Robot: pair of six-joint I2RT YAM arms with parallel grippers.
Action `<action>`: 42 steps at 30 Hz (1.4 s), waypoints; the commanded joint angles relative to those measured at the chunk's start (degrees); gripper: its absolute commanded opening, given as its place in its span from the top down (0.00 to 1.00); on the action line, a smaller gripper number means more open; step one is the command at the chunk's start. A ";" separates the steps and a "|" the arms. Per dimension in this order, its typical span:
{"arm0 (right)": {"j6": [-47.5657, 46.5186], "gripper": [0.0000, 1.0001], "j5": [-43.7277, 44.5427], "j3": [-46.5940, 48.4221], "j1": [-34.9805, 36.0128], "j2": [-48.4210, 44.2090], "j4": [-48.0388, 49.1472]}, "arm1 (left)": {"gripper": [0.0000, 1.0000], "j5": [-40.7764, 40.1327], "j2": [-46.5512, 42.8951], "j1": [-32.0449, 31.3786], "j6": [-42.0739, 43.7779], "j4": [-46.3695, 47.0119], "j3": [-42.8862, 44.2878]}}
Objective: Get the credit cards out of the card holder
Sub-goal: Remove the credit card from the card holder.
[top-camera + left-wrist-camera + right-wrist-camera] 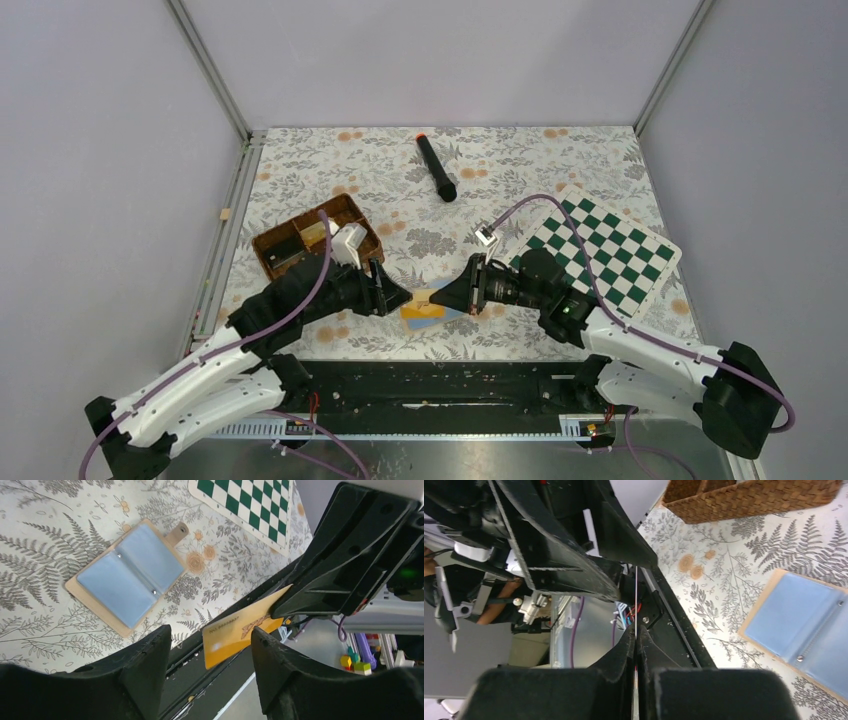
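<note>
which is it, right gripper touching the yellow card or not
Touching. In the left wrist view the right gripper pinches one end of the yellow card, no gap showing.

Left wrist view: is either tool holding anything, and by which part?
The right tool pinches the yellow-gold card by one short end; the left tool is open, holding nothing.

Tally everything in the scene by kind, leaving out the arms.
card holder: 1
yellow card: 1
chequered board: 1
woven basket: 1
black stick with orange tip: 1
black item in the basket: 1
yellowish item in the basket: 1
Total: at least 7
</note>
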 commanded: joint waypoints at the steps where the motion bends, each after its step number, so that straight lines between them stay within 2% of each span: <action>1: 3.89 1.00 -5.78 2.09 -1.62 0.26 6.25 | 0.42 5.65 1.47 0.36 1.23 5.93 0.84; 11: 9.49 1.00 -8.44 -1.28 -7.04 -0.84 12.80 | 0.62 13.48 -1.08 2.49 -6.87 18.04 -5.04; 17: 13.46 1.00 -9.87 -2.59 -9.14 1.32 17.49 | 0.79 14.49 -1.45 4.97 -9.71 20.74 -6.70; 20: 14.48 1.00 -10.80 -3.03 -9.50 2.28 19.42 | 0.80 14.56 -2.12 6.36 -11.01 21.09 -7.32; 24: 14.42 1.00 -11.46 -3.30 -9.85 2.89 19.79 | 0.71 15.72 -2.47 8.05 -12.32 22.07 -8.19; 27: 15.30 1.00 -11.97 -3.63 -10.11 3.48 21.11 | 0.71 17.54 -2.38 8.77 -12.84 23.34 -8.73; 34: 16.28 0.99 -11.93 -3.52 -10.61 3.83 21.83 | 0.85 18.51 -3.25 9.75 -13.33 24.14 -10.15; 37: 16.46 0.97 -11.88 -3.42 -10.63 4.06 21.81 | 1.00 18.66 -3.26 10.06 -13.99 25.10 -10.74; 42: 15.83 0.84 -10.73 -2.60 -10.72 3.87 19.09 | 1.00 17.98 -3.34 10.66 -14.59 25.62 -10.28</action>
